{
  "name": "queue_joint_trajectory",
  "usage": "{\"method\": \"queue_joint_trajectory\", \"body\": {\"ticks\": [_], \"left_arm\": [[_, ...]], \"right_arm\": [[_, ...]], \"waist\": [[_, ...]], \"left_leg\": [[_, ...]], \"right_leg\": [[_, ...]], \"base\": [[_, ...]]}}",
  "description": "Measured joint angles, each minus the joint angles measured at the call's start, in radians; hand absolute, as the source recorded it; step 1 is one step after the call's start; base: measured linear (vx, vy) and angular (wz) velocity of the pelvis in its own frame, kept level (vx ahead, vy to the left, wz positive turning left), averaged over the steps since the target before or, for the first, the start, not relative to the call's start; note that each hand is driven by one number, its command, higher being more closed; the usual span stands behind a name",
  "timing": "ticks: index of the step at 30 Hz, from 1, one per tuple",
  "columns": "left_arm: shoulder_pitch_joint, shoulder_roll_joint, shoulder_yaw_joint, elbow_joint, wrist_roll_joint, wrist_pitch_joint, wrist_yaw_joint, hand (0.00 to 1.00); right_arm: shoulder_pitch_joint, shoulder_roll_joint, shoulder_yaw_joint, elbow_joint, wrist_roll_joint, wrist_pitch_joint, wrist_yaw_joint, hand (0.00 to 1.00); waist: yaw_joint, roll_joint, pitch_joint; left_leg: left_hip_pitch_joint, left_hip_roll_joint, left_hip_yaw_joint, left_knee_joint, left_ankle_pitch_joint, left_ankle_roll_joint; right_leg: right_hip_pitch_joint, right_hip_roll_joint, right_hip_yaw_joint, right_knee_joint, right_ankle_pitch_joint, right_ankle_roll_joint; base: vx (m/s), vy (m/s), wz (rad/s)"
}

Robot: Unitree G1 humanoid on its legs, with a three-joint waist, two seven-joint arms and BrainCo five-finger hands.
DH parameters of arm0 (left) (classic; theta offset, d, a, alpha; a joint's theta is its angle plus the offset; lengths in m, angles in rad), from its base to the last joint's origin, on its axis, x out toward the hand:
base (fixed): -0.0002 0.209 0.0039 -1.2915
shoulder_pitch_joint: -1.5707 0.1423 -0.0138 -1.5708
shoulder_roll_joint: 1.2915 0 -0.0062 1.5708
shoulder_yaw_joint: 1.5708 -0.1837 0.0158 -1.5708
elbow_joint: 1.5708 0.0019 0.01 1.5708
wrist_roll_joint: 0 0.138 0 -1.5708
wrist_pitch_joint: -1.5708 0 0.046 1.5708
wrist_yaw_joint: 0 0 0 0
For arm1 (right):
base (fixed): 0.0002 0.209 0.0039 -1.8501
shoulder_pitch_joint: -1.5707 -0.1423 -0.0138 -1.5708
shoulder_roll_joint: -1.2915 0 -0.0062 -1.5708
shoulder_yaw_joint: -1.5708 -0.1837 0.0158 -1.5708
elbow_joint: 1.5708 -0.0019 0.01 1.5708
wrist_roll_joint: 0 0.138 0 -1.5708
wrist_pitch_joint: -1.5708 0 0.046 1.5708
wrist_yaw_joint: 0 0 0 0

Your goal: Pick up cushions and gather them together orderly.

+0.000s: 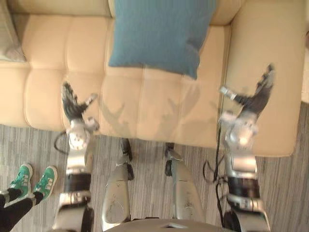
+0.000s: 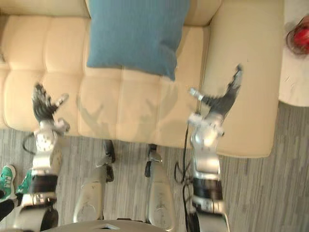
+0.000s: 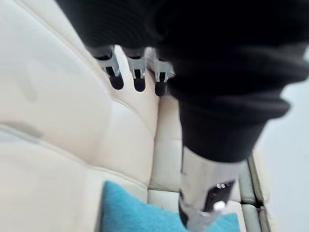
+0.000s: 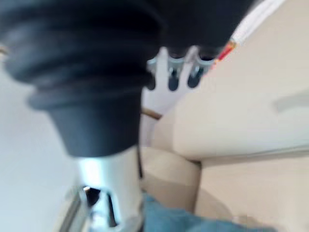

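Note:
A blue cushion [image 1: 159, 34] lies on the cream sofa [image 1: 72, 53], leaning against the backrest to the right of the middle. A grey cushion [image 1: 8, 34] shows at the sofa's far left edge. My left hand [image 1: 72, 104] hovers over the seat's front left, fingers straight and spread, holding nothing. My right hand [image 1: 253, 96] is raised over the sofa's right armrest [image 1: 263, 63], also with straight fingers and empty. The blue cushion [image 3: 140, 215] also appears in the left wrist view beyond the left hand's fingers [image 3: 137, 79].
A person's green shoes [image 1: 34, 181] stand on the grey carpet at the lower left. A white side table [image 2: 294, 72] with a red object [image 2: 300, 36] is right of the armrest. The seat between my hands is bare.

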Motion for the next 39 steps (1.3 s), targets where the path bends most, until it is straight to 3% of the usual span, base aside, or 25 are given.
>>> {"method": "queue_joint_trajectory", "body": {"ticks": [5,10,13,17,23,25,26,27,28,30,31,33,34,35,38,39], "left_arm": [[0.179,-0.057,0.023,0.135,0.012,0.020,-0.082,0.00],[0.256,-0.064,0.072,0.441,0.036,0.054,-0.162,0.00],[0.275,-0.082,0.118,0.595,0.107,0.067,-0.172,0.00],[0.279,-0.089,0.159,0.698,0.165,0.069,-0.182,0.00],[0.280,-0.082,0.175,0.763,0.188,0.071,-0.184,0.00],[0.269,-0.083,0.176,0.761,0.188,0.072,-0.183,0.00],[0.263,-0.087,0.187,0.763,0.188,0.072,-0.181,0.00],[0.263,-0.080,0.184,0.762,0.188,0.073,-0.180,0.00],[0.268,-0.070,0.180,0.761,0.188,0.073,-0.179,0.00],[0.281,-0.053,0.172,0.759,0.188,0.073,-0.179,0.00],[0.270,-0.051,0.173,0.754,0.188,0.075,-0.174,0.00],[0.265,-0.070,0.173,0.749,0.187,0.075,-0.166,0.00],[0.265,-0.098,0.169,0.741,0.187,0.075,-0.160,0.00],[0.257,-0.100,0.148,0.739,0.187,0.073,-0.156,0.00],[0.251,-0.110,0.111,0.741,0.186,0.076,-0.152,0.00],[0.257,-0.112,0.110,0.740,0.186,0.076,-0.152,0.00]], "right_arm": [[0.172,0.085,-0.002,0.238,0.014,-0.012,0.141,0.00],[0.265,0.165,-0.014,0.548,0.013,-0.010,0.217,0.00],[0.285,0.194,-0.075,0.739,0.016,-0.010,0.237,0.00],[0.289,0.195,-0.117,0.864,0.016,-0.010,0.240,0.00],[0.273,0.187,-0.114,0.953,-0.006,-0.007,0.275,0.00],[0.258,0.176,-0.079,0.980,-0.007,-0.008,0.275,0.00],[0.231,0.166,-0.080,0.978,-0.009,-0.006,0.276,0.00],[0.233,0.170,-0.079,0.978,-0.009,-0.009,0.275,0.00],[0.237,0.174,-0.079,0.993,-0.008,-0.011,0.275,0.00],[0.230,0.177,-0.048,1.036,-0.010,-0.010,0.275,0.00],[0.201,0.181,-0.029,1.052,-0.031,-0.007,0.275,0.00],[0.179,0.177,-0.020,1.046,-0.041,-0.006,0.274,0.00],[0.155,0.164,-0.006,1.040,-0.043,-0.007,0.272,0.00],[0.130,0.151,-0.003,1.033,-0.043,-0.007,0.269,0.00],[0.131,0.150,-0.002,1.004,-0.041,-0.005,0.260,0.00],[0.137,0.148,-0.002,1.002,-0.041,-0.006,0.258,0.00]], "waist": [[0.002,-0.002,-0.010],[0.001,-0.009,-0.138],[-0.002,-0.008,-0.217],[0.003,-0.011,-0.266],[0.003,-0.023,-0.275],[0.018,-0.020,-0.275],[0.024,-0.001,-0.258],[0.018,-0.011,-0.257],[0.015,-0.028,-0.262],[0.022,-0.059,-0.277],[0.032,-0.072,-0.285],[0.041,-0.043,-0.286],[0.051,-0.010,-0.286],[0.058,0.002,-0.270],[0.054,0.046,-0.238],[0.052,0.048,-0.237]], "left_leg": [[0.120,0.020,-0.004,0.079,-0.085,0.008],[0.213,0.033,0.028,0.057,-0.107,0.000],[0.297,0.032,0.047,0.009,-0.109,-0.003],[0.368,0.033,0.087,-0.026,-0.112,-0.008],[0.397,0.041,0.158,0.006,-0.129,-0.009],[0.373,0.073,0.180,0.014,-0.128,0.002],[0.366,0.100,0.188,0.020,-0.117,0.002],[0.365,0.100,0.175,0.021,-0.107,0.002],[0.361,0.099,0.157,0.025,-0.096,-0.002],[0.337,0.096,0.141,0.041,-0.073,-0.014],[0.295,0.097,0.124,0.061,-0.041,-0.021],[0.263,0.115,0.117,0.035,-0.002,-0.009],[0.237,0.132,0.114,-0.006,0.039,-0.008],[0.211,0.139,0.121,-0.028,0.074,-0.045],[0.230,0.163,0.097,-0.085,0.134,-0.045],[0.240,0.165,0.098,-0.097,0.133,-0.048]], "right_leg": [[0.158,0.013,-0.013,0.001,-0.035,0.007],[0.262,0.030,0.003,-0.088,-0.017,0.018],[0.352,0.036,0.008,-0.167,0.005,0.022],[0.413,0.047,0.043,-0.226,0.030,0.024],[0.409,0.065,0.113,-0.225,0.071,0.030],[0.391,0.082,0.112,-0.250,0.141,0.068],[0.320,0.072,0.049,0.014,-0.012,0.021],[0.294,0.042,0.018,0.215,-0.100,0.024],[0.298,0.005,-0.003,0.375,-0.154,0.049],[0.341,-0.058,-0.002,0.493,-0.189,0.083],[0.350,-0.051,-0.011,0.421,-0.230,0.104],[0.352,-0.024,-0.037,0.342,-0.237,0.096],[0.373,0.009,-0.057,0.228,-0.249,0.080],[0.385,0.021,-0.084,0.141,-0.290,0.032],[0.389,0.056,-0.114,0.131,-0.270,-0.001],[0.393,0.059,-0.118,0.133,-0.268,-0.006]], "base": [[0.07,0.012,-0.04],[0.09,0.025,-0.18],[0.12,0.029,-0.13],[0.04,0.017,-0.25],[-0.05,0.012,-0.42],[-0.19,-0.019,-0.38],[-0.19,-0.043,-0.18],[-0.18,-0.090,0.12],[-0.09,-0.118,0.39],[-0.13,-0.274,0.33],[-0.17,-0.338,0.18],[-0.17,-0.217,-0.09],[-0.25,-0.219,-0.23],[-0.26,-0.224,-0.14],[-0.31,-0.170,0.11],[-0.27,-0.088,0.05]]}}
